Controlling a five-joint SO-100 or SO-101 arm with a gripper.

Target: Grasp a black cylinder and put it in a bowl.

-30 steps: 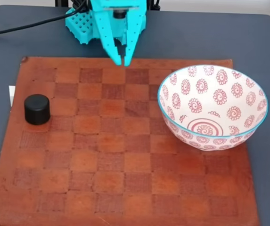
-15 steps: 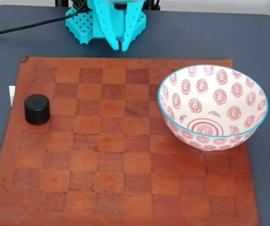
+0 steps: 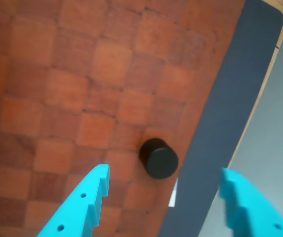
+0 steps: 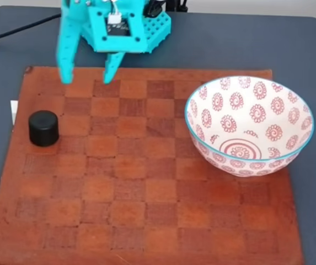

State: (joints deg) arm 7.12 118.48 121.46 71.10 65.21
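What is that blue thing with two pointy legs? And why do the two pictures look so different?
The blue thing is a small robot arm. Its two pointy legs are its pincer, which it uses like fingers to pick things up. Right now the pincer is open and holds nothing.

The fixed view comes from a camera standing still, looking down at the table. The wrist view comes from a tiny camera riding on the arm itself, so you see the two blue fingers poking in from the bottom.

On the dark table lies a brown leather checkerboard mat. On the mat, in the fixed view, a little black cylinder stands at the left and a big white bowl with red swirls stands at the right. The bowl is empty.
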